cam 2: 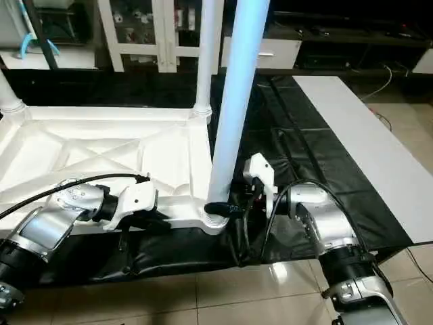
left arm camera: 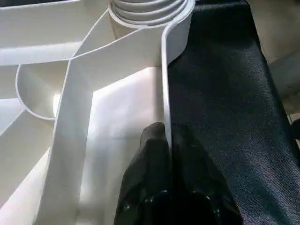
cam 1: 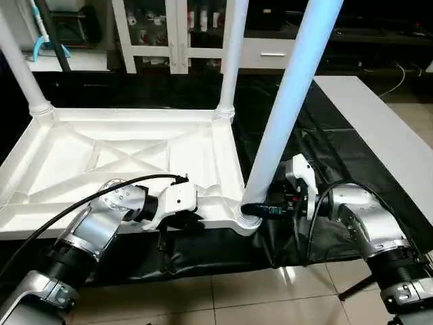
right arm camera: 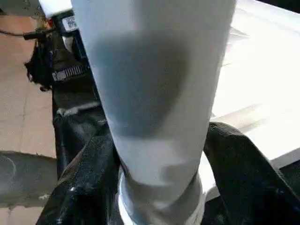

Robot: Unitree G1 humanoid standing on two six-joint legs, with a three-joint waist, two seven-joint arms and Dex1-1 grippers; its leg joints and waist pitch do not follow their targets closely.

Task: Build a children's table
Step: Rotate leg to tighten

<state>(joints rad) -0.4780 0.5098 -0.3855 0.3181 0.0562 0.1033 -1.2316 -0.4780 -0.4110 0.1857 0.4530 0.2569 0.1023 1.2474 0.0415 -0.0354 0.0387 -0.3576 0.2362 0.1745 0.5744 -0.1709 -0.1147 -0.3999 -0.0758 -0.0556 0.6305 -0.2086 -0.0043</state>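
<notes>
White tabletop (cam 1: 135, 156) (X-ribbed underside), white legs (cam 1: 287, 101), black sheet (cam 1: 325, 149), beige floor tiles (cam 1: 237, 298)

Bright overhead light, floor glare, blurred close-ups

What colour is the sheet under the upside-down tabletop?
Black, a glossy sheet spread under the white tabletop; the left eye view shows it best.

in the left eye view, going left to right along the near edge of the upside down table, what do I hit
left gripper shut on the tabletop rim → near-corner leg standing in its socket → right gripper around that leg's base → the right arm's silver forearm
</notes>
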